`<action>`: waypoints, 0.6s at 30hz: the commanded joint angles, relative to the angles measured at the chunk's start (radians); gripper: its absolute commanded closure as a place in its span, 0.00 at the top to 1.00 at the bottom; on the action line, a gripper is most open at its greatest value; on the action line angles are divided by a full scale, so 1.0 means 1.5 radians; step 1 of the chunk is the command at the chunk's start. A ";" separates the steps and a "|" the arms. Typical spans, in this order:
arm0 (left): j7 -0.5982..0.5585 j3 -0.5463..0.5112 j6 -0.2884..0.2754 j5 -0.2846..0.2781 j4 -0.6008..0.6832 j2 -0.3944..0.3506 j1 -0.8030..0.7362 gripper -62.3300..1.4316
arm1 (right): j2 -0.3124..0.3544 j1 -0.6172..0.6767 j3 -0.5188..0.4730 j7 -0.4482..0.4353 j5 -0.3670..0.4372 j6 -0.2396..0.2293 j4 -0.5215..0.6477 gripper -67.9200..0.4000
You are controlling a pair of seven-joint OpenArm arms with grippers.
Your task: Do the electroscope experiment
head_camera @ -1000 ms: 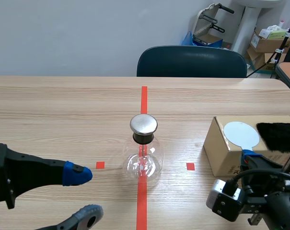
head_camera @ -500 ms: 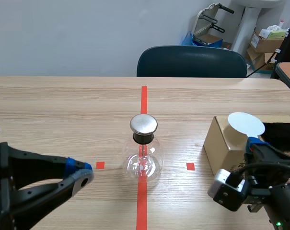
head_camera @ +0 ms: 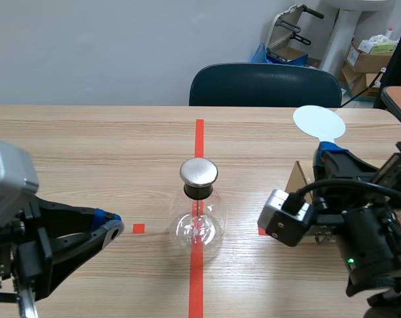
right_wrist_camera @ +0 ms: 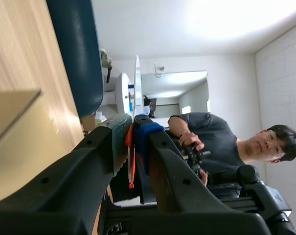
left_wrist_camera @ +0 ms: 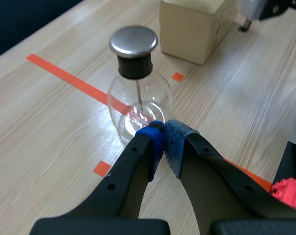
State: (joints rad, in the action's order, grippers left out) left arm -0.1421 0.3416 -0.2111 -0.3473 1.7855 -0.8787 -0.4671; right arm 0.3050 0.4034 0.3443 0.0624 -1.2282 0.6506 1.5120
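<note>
The right gripper is holding the pale disc paddle aloft, not yet at the electroscope flask standing mid-table, while the left gripper is hanging clenched on nothing near it

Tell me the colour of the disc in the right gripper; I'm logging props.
Pale bluish white; the disc shows best in the scene view.

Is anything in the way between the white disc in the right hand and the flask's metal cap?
Nothing visible. The right hand holds the white disc raised near the box; only bare table lies between it and the metal cap. The left hand, shut, is on the flask's other side.
</note>
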 commanded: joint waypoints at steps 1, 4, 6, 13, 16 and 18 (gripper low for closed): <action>-0.012 0.019 0.007 -0.005 -0.008 0.020 0.022 0.04 | 0.002 -0.016 0.008 0.013 -0.008 0.010 0.004 0.02; -0.012 0.055 0.011 -0.005 -0.051 0.034 0.060 0.04 | 0.002 -0.028 0.034 0.034 -0.033 0.008 0.002 0.02; -0.014 0.079 0.023 -0.005 -0.077 0.036 0.084 0.04 | 0.002 -0.035 0.053 0.050 -0.049 0.005 -0.001 0.02; -0.017 0.137 0.060 -0.031 -0.154 0.053 0.163 0.04 | 0.001 -0.038 0.099 0.083 -0.093 0.005 -0.024 0.02; -0.017 0.153 0.060 -0.035 -0.186 0.068 0.188 0.04 | 0.002 -0.038 0.113 0.097 -0.106 0.005 -0.037 0.02; -0.017 0.168 0.061 -0.036 -0.206 0.073 0.204 0.04 | 0.002 -0.038 0.118 0.105 -0.111 0.005 -0.041 0.02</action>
State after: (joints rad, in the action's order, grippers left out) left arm -0.1535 0.5846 -0.1226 -0.3939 1.4631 -0.7757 -0.1616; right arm 0.3050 0.3584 0.5274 0.2115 -1.3849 0.6472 1.4414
